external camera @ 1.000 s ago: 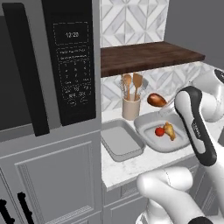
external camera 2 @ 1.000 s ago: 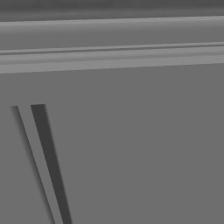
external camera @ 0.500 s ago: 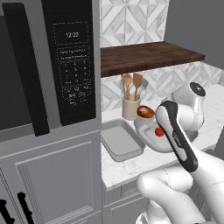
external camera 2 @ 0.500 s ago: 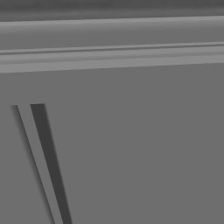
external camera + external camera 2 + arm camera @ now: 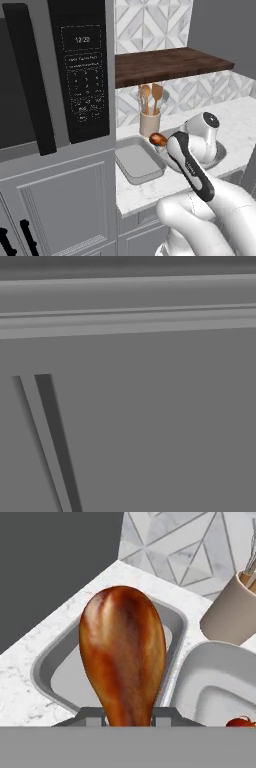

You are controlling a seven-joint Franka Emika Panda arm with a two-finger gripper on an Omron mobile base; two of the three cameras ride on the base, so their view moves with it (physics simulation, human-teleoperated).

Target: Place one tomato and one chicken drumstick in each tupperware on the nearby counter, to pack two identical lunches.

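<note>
End effector: pinched the drumstick by its narrow end.
Drumstick: jutted ahead, above the empty tray.
Handling: probably light, firm, greasy; the thin end looked likeliest to hold.

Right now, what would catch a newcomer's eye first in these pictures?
The glossy brown chicken drumstick, clamped in the gripper, looms in the hand view above the narrower grey tupperware, which looks bare inside. Beside it, a red tomato peeks from the wider tupperware. A beige utensil crock stands under the dark wooden shelf.
</note>
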